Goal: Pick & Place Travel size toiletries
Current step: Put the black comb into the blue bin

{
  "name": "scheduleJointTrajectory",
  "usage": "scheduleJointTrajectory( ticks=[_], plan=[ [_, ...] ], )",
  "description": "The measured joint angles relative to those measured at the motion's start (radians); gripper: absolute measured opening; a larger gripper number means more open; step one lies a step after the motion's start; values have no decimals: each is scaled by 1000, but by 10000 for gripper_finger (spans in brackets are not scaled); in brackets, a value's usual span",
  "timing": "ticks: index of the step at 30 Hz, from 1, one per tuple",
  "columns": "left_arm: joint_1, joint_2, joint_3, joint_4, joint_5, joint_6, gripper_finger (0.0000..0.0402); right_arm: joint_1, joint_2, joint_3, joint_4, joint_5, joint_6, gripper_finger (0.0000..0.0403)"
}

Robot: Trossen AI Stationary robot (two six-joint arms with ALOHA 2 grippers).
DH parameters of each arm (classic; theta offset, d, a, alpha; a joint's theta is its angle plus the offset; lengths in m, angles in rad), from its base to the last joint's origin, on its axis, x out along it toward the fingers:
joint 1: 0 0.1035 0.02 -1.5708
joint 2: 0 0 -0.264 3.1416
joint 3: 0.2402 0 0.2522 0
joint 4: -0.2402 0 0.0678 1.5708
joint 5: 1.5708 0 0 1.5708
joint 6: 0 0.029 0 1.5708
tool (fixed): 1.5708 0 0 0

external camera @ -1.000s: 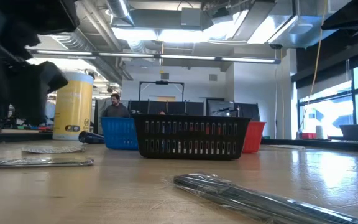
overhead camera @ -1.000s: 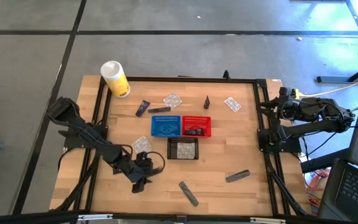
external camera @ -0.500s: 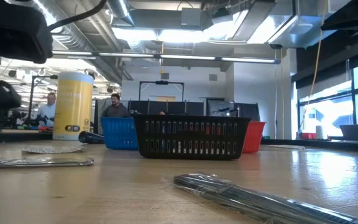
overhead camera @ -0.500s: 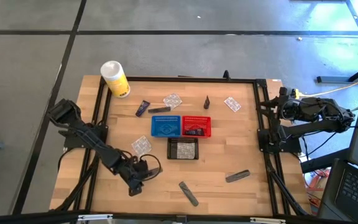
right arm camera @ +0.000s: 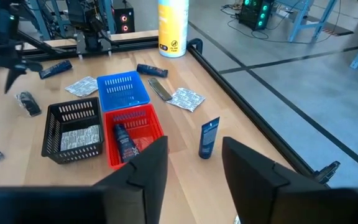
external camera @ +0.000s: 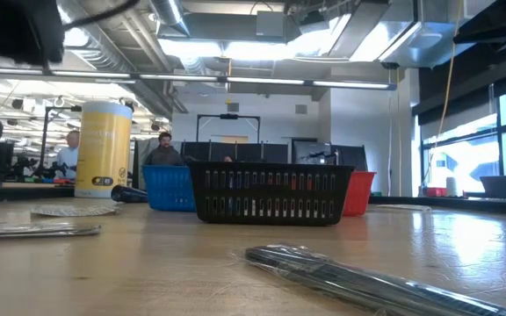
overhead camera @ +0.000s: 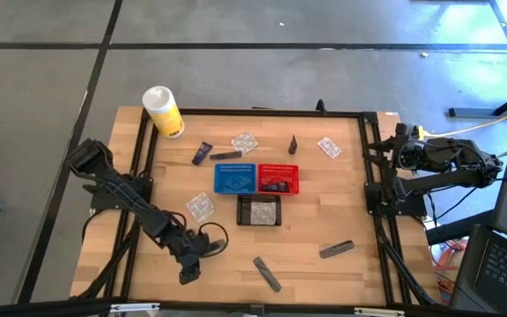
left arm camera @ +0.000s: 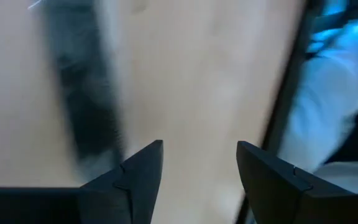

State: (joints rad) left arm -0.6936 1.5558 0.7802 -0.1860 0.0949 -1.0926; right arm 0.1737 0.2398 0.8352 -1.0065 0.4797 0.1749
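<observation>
Left gripper hangs spread and empty near the table's front-left, a grey tube lying beside it; a skewed descent risks nudging the tube away; right gripper spread, parked.

ITEM COUNT, qty per kind:

1. Baskets: qty 3. Blue basket x1, red basket x1, black basket x1.
2. Clear packets: qty 4. 3 loose, 1 inside the black basket.
3. Navy tubes: qty 3. 1 lying flat, 1 upright, 1 inside the red basket.
4. Grey tubes: qty 4, all loose.
5. Canister, white/yellow: qty 1.
6. Robot arms: qty 2. Left arm x1, right arm x1.
7. Persons in bkgd, low view: qty 2.

Total toiletry pcs counted: 11. Approx. only; the left arm may hide more.
</observation>
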Motion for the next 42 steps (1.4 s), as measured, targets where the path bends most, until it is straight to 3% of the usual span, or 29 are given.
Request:
scheduleJointTrajectory(
  ticks=[6, 10, 17, 27, 34, 42],
  plan=[
    [47, -3, 0, 76, 0, 33, 206, 0, 0, 0, 0, 0, 0, 163],
    [50, -5, 0, 82, -24, 104, 234, 0, 0, 0, 0, 0, 0, 169],
    [115, -5, 0, 16, -150, 226, 284, 0, 0, 0, 0, 1, 0, 178],
    [133, 66, 0, -30, -312, 372, 276, 0, 0, 0, 0, 0, 0, 189],
    [130, 150, 2, 78, -306, 361, 276, 0, 0, 0, 0, 0, 0, 190],
    [108, 157, 3, 68, -342, 386, 276, 0, 0, 0, 0, 0, 0, 173]
  ],
)
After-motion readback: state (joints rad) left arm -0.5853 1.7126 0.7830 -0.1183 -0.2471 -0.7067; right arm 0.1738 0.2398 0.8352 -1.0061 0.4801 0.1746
